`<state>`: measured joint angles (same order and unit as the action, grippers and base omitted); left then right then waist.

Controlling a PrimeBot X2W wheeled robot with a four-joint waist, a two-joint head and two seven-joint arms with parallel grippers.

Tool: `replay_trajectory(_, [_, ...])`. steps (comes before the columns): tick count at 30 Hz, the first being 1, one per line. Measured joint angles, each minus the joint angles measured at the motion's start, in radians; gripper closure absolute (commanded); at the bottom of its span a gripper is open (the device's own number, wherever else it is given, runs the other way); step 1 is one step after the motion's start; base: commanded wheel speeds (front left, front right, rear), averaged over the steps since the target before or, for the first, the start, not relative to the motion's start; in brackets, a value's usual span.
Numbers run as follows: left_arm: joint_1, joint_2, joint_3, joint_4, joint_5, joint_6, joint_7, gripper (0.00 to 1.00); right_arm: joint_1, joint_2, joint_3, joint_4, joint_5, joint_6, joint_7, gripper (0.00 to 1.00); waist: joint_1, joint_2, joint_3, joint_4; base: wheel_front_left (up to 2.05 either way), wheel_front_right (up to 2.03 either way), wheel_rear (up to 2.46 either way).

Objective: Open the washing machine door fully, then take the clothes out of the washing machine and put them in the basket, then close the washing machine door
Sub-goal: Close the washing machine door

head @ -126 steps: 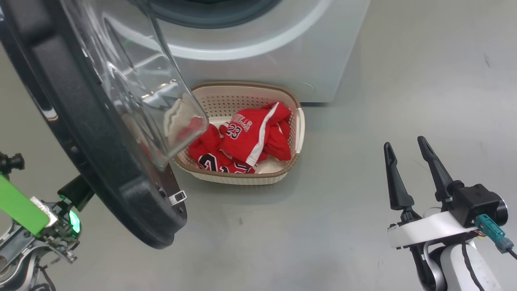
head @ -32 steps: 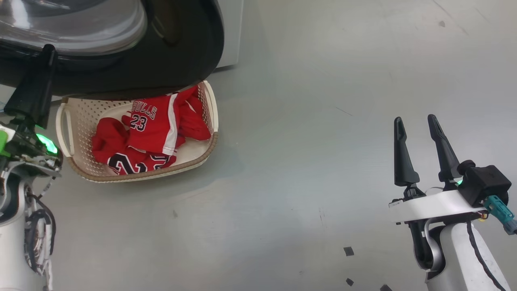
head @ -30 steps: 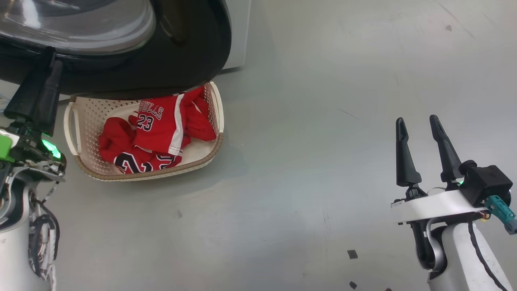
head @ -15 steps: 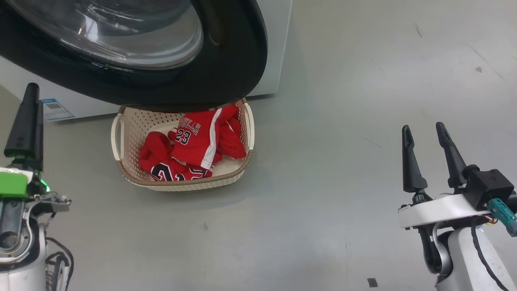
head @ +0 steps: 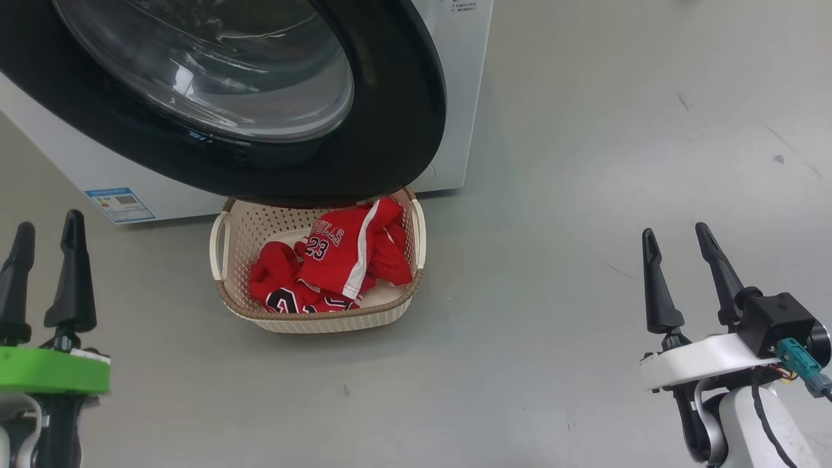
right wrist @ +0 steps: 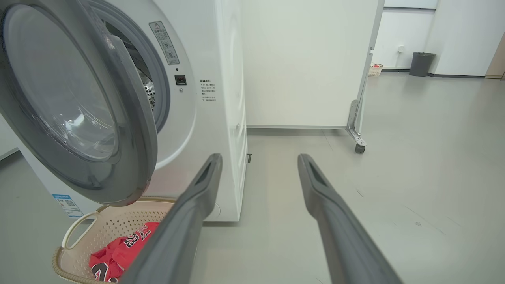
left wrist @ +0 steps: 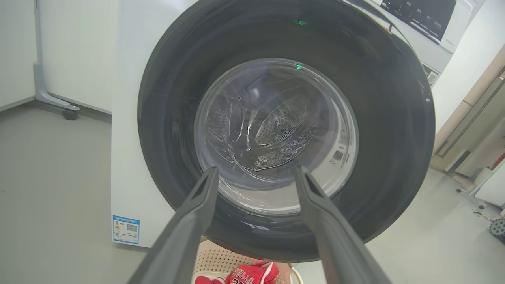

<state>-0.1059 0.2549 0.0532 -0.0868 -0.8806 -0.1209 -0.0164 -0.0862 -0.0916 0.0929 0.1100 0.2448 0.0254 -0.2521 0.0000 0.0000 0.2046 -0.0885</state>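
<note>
Left claw (head: 49,220): fingers spread wide, released, holding nothing and touching nothing; its wrist view looks straight at the glass of the door (head: 390,117).
Right claw (head: 673,229): fingers spread just as wide, empty, over bare floor (head: 520,364) well to the right of the basket (head: 325,322).
Door: black rim and bulging glass face the claws; in the right wrist view its free edge stands off the front of the washing machine (head: 465,97), so it is ajar, not latched.
Clothes (head: 338,253): red jerseys lie heaped inside the basket, a number 23 facing up.
Basket: on the floor just in front of the washing machine, its far rim under the door's lower edge, handles at the two short ends.
Open room: bare floor lies between each claw and the basket, widest on the right side.
Floor: smooth grey, with a few small dark marks.
Room: a blue label (head: 120,203) low on the machine's front; a white panel on wheels (right wrist: 307,59) beside the machine; a dark bin (right wrist: 421,64) by the far wall.
</note>
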Motion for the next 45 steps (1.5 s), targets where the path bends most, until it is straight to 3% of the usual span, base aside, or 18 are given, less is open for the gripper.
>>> replay_trajectory(5, [0.067, 0.023, -0.021, 0.008, 0.195, 0.007, -0.086, 0.00, 0.014, -0.001, 0.005, 0.003, -0.002, 0.000, 0.000, 0.00, 0.0000, 0.0000, -0.020, 0.006, 0.00, 0.00, 0.00])
replay_trajectory(17, [0.149, -0.003, -0.132, 0.034, 0.419, 0.129, -0.168, 0.00, 0.067, -0.001, 0.008, 0.015, -0.002, 0.000, 0.000, 0.00, 0.0000, 0.0000, -0.066, 0.031, 0.00, 0.00, 0.00])
replay_trajectory(25, [0.178, -0.032, -0.165, 0.044, 0.471, 0.187, -0.179, 0.00, 0.078, 0.004, 0.018, 0.016, -0.002, 0.000, 0.000, 0.00, 0.0000, 0.0000, -0.078, 0.040, 0.00, 0.00, 0.00])
replay_trajectory(45, [0.197, -0.084, -0.176, 0.067, 0.486, 0.214, -0.188, 0.00, 0.099, 0.006, 0.031, 0.024, -0.009, -0.003, 0.000, 0.00, 0.0000, 0.0000, -0.104, 0.030, 0.00, 0.00, 0.00])
